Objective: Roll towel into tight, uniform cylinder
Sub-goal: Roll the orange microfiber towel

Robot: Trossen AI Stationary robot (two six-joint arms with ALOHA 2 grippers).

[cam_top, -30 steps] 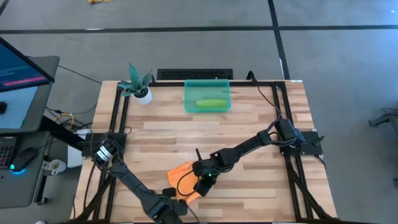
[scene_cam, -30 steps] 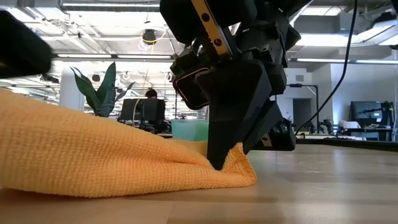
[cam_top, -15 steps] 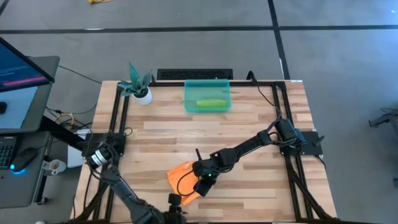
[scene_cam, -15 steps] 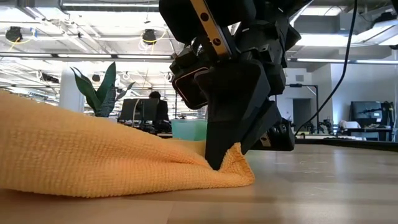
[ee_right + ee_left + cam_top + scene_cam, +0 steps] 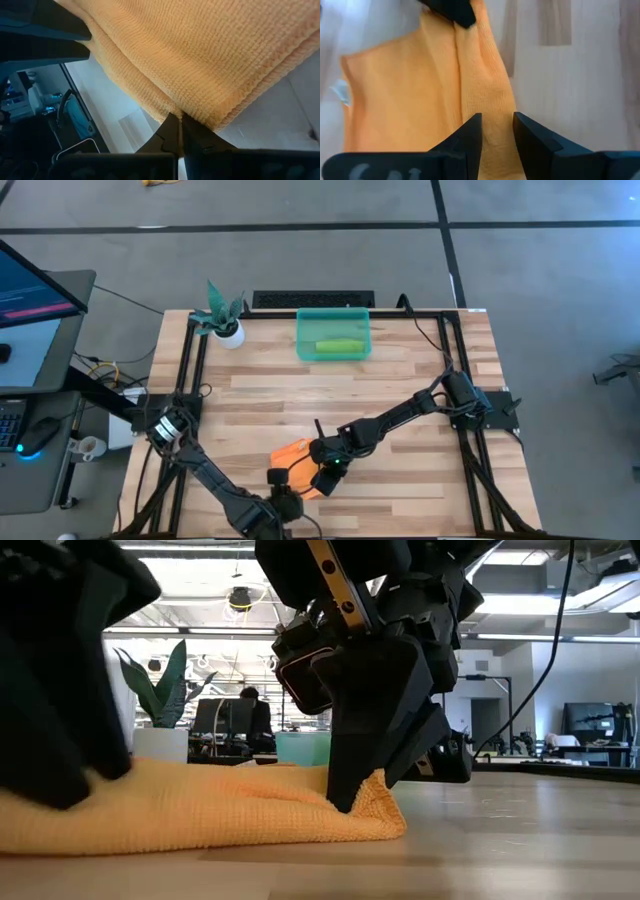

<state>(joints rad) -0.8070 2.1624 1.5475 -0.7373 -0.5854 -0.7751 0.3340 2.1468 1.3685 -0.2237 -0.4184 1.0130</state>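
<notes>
The orange towel (image 5: 200, 810) lies low on the wooden table (image 5: 520, 840). The right gripper (image 5: 345, 802) pinches its right edge; the left gripper (image 5: 60, 775) moves just over its left end.

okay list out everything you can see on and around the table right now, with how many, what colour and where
towel: one, orange, near edge of the table, partly folded
bin: one, teal, far middle of the table, a green object inside
potted plant: one, green in a white pot, far left corner
table: one, light wood
monitor: one, left of the table
person: one, seated in the room behind
right gripper: shut on the towel's edge
left gripper: open, over the towel
</notes>
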